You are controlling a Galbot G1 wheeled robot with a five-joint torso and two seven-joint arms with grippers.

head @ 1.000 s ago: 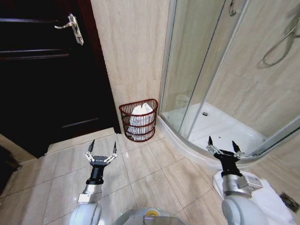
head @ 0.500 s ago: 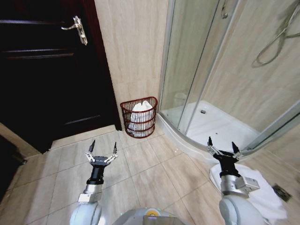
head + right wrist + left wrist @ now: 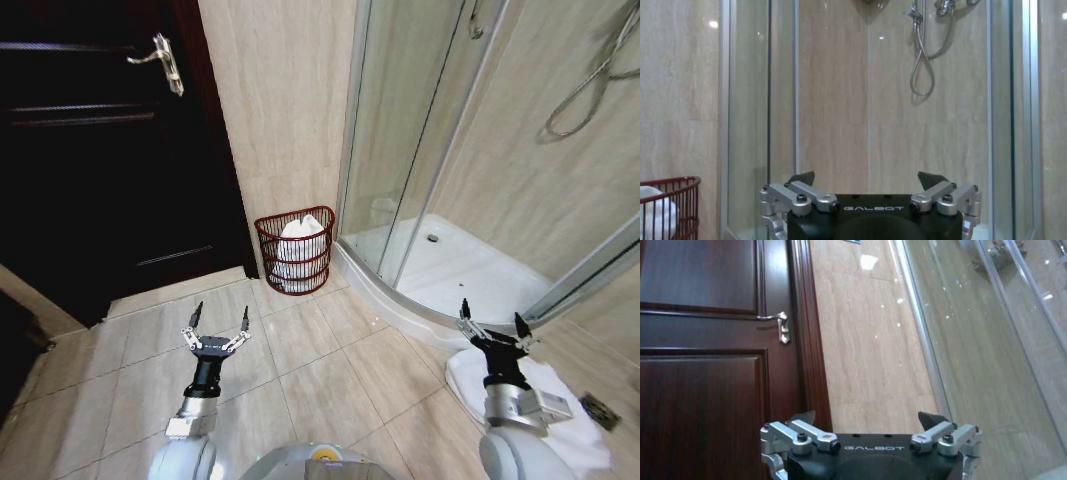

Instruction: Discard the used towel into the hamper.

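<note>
— How do the grippers stand?
— The left gripper (image 3: 214, 321) and right gripper (image 3: 493, 326) both gape wide, holding nothing.
— And the hamper (image 3: 295, 251)?
— Against the wall beside the shower enclosure (image 3: 440, 180), well ahead, with a white towel (image 3: 297, 243) inside. Another white towel (image 3: 560, 412) lies under the right arm.

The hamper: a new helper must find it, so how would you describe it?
Look at the tiled wall strip between the dark door and the glass shower enclosure. On the floor there stands the hamper, a red-brown wire basket holding white cloth.
</note>
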